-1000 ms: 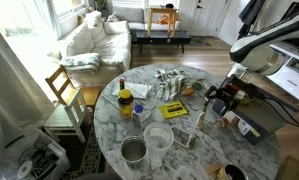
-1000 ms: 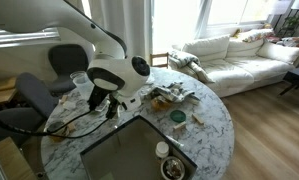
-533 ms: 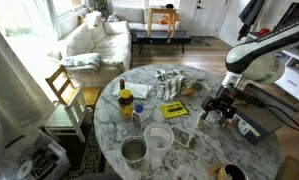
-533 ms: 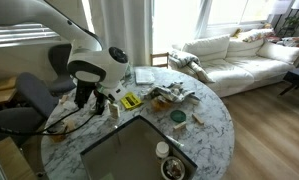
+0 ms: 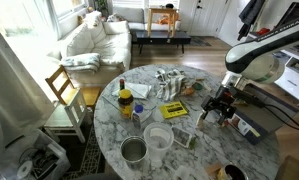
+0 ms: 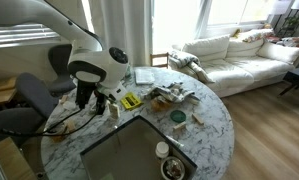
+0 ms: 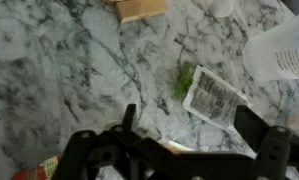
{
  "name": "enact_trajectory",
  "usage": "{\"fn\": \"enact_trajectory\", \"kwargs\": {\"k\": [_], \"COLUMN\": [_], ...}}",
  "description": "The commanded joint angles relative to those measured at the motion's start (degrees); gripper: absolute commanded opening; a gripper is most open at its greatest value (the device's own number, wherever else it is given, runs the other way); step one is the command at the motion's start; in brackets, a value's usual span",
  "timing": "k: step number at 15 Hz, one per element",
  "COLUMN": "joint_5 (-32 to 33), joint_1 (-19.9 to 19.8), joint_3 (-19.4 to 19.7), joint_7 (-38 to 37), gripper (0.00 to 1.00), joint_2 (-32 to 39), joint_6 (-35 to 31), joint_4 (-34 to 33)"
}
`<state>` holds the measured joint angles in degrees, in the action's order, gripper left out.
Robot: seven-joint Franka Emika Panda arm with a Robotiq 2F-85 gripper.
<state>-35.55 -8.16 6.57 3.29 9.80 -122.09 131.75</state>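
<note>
My gripper (image 7: 189, 125) hangs open just above the round marble table (image 7: 59, 60), with nothing between its fingers. In the wrist view a small printed packet (image 7: 211, 95) with a green scrap (image 7: 184, 78) beside it lies on the marble just ahead of the fingertips. A clear plastic container (image 7: 284, 50) stands at the right edge and a light wooden block (image 7: 139, 8) lies at the top. Both exterior views show the gripper (image 5: 217, 108) (image 6: 87, 100) low over the table's edge zone, a short way from a yellow box (image 5: 172, 109) (image 6: 131, 101).
The table also carries a metal pot (image 5: 135, 150), a clear tub (image 5: 158, 138), a yellow-lidded jar (image 5: 125, 100), a dark bottle (image 5: 122, 87) and crumpled wrappers (image 5: 171, 80). A wooden chair (image 5: 62, 88) stands beside the table, a white sofa (image 5: 94, 40) beyond it.
Between a second and half a second ago the arm shifted and the gripper moved level over the table. It is still moving now, jaws open throughout.
</note>
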Motion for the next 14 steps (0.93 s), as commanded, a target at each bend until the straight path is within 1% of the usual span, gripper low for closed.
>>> {"fn": "enact_trajectory", "kwargs": {"k": [1, 2, 3, 12, 14], "joint_5": [-2.8, -3.0, -1.5, -1.6, -1.0], "joint_1": [0.1, 0.6, 0.2, 0.3, 0.1], "joint_3": [-1.7, -2.4, -1.6, -1.8, -2.2], "joint_7": [5.2, 6.0, 3.3, 3.5, 7.0], "gripper": [1.00, 1.00, 1.00, 1.00, 1.00], "joint_2": [0.5, 0.8, 0.4, 0.6, 2.4], "joint_6": [-0.1, 0.0, 0.1, 0.1, 1.6], "joint_4": [1.1, 1.6, 0.4, 0.2, -1.0]}}
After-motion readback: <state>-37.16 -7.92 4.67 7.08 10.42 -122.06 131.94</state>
